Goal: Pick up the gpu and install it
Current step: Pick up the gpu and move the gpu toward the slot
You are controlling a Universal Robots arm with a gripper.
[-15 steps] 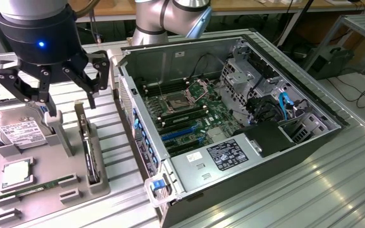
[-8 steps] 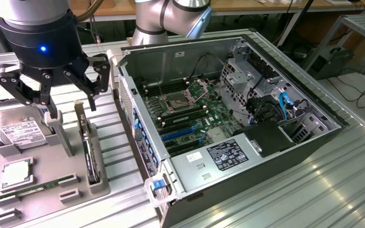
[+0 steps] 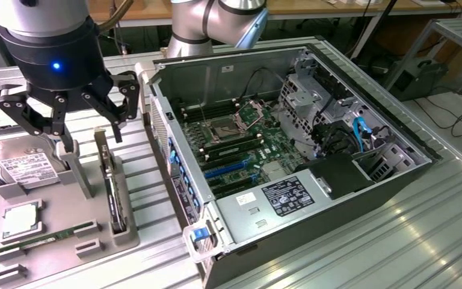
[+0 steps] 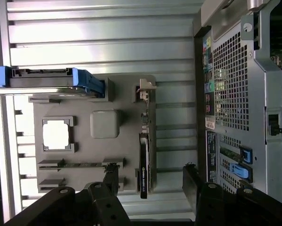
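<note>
One gpu stands on edge in the grey tray, at eight o'clock in the exterior view. It is not yet lifted, so pickup and installation both remain. Above it, toward ten o'clock, the gripper hangs spread wide, holding nothing. Beyond, at three o'clock, lies the open computer case.

A ribbed metal table carries a grey tray at the exterior view's lower left and an open case at centre.
</note>
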